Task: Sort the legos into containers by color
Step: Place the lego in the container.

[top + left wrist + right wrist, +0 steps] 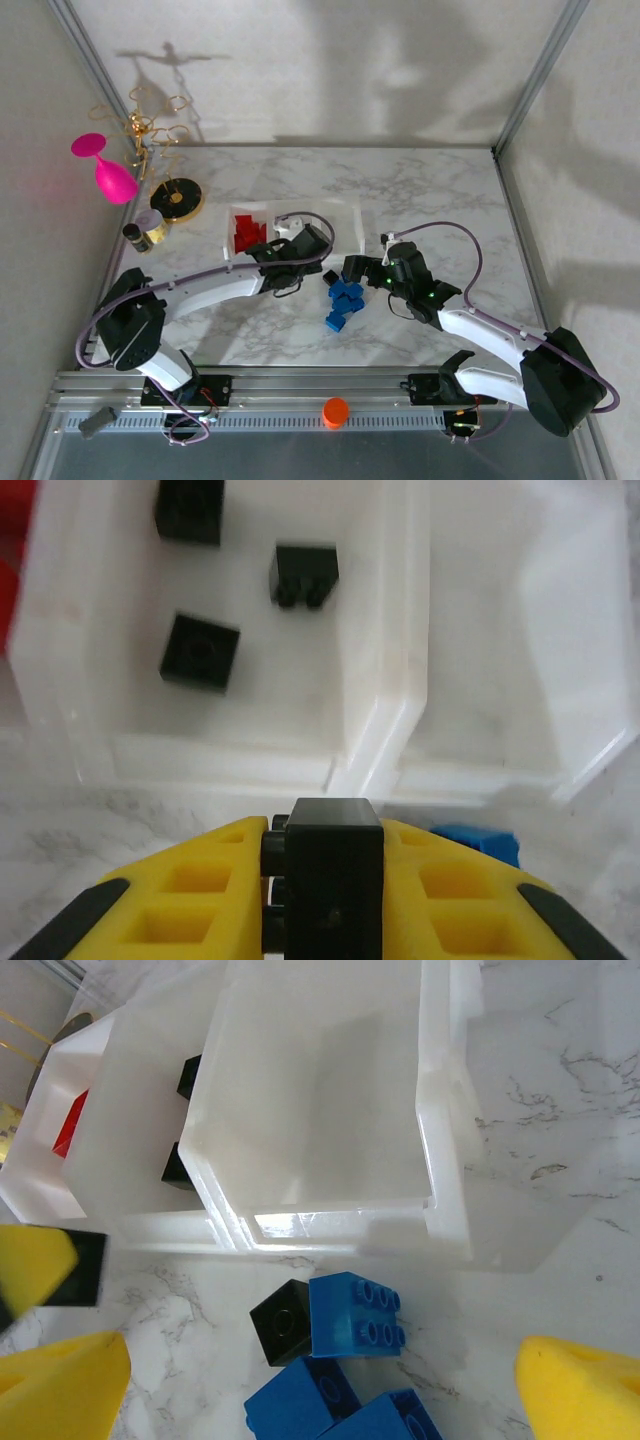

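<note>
Left fingers (200, 900) pinch black lego (335, 870) over marble table (420, 190).

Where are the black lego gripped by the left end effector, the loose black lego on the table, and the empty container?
gripped black lego (335, 880): left wrist view, middle of its facing side.
loose black lego (283, 1322): right wrist view, middle of its visible face.
empty container (320, 1100): right wrist view, its bare floor.

Black lego (335, 880), blue legos (355, 1325), grey-veined white table (560, 1160)
</note>
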You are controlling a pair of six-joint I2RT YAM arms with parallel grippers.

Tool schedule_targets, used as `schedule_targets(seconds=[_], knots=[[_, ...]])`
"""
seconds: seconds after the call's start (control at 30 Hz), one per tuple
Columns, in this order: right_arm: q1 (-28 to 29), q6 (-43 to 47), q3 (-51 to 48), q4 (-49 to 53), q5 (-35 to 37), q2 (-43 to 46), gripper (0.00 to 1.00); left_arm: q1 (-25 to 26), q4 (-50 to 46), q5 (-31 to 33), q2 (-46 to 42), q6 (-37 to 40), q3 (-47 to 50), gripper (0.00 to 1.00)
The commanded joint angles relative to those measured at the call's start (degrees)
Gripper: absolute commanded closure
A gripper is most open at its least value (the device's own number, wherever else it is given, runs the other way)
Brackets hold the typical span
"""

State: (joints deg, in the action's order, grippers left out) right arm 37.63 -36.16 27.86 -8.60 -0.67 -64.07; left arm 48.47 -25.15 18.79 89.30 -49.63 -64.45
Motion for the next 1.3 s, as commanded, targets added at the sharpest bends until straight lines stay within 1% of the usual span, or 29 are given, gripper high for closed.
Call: schedule_targets(seconds=[0.0,0.1,0.33,0.47,0.53,0.6,0.7,0.9,1.07,1.27], knots=[[-0.4,-0.8,0.5,-2.9,-0.8,0.0,0.01,-4.1,-3.2,2.7,0.7,4.2,-3.6,0.77],[-0.4,-1.0,0.6,-2.7,-0.8,-0.3,0.01,-6.9,-2.9,3.1,4.2,6.0,-7.0,0.77],[-0.4,-1.0,0.7,-1.6,0.4,1.5,0.01,-11.8,-2.6,0.3,15.1,9.6,-14.8,0.75],[-0.4,-0.2,1.0,-0.2,1.5,2.5,0.01,-12.9,-3.5,0.9,18.9,10.7,-18.1,0.71],[-0.4,0.0,1.3,0.6,1.9,2.7,0.01,-13.0,-4.0,-0.4,19.6,11.2,-19.2,0.67],[-0.4,0.3,1.8,1.0,1.8,2.9,0.01,-13.2,-3.6,-1.7,19.3,11.9,-19.3,0.62],[-0.4,0.8,2.1,1.1,1.9,2.6,0.01,-13.1,-3.7,-1.4,18.1,11.8,-18.9,0.56],[-0.5,0.3,2.2,1.6,2.0,2.8,0.02,-11.8,-3.5,-2.1,13.0,10.3,-15.9,0.53],[-0.9,0.1,2.6,3.1,2.7,2.2,0.01,-8.5,-2.2,-3.3,8.0,8.1,-11.6,0.48],[-1.1,-0.8,1.3,3.0,2.7,1.7,0.01,-3.3,-0.4,-2.8,4.3,3.6,-5.7,0.47]])
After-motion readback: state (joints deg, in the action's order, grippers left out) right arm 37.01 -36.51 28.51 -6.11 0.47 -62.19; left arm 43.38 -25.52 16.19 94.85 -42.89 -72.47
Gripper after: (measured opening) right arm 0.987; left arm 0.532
